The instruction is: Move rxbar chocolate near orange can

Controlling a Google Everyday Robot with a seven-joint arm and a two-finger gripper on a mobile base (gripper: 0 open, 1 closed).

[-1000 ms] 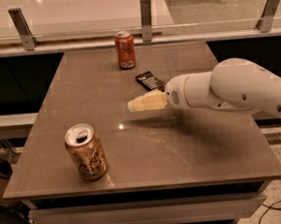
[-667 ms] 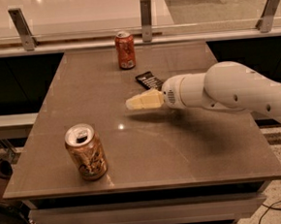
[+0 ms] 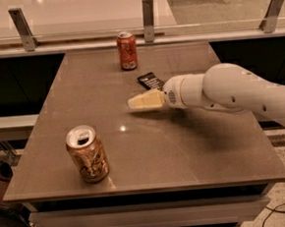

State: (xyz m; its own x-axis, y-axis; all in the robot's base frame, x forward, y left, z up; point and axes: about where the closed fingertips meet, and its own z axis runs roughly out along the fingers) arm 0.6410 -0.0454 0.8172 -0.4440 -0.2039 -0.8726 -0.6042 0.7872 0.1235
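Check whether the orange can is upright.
Upright: the orange can stands on its base, silver top up. The gripper is near the rxbar chocolate.

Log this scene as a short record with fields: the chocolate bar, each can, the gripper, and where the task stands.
table: brown top, carries all three items
rxbar chocolate: lying flat, far-centre, near end hidden behind the gripper
orange can: upright, near-left corner
red can: upright, far edge, left of the bar
gripper: above the table's middle, pointing left, just in front of the bar
task status: bar not yet moved, well apart from the orange can
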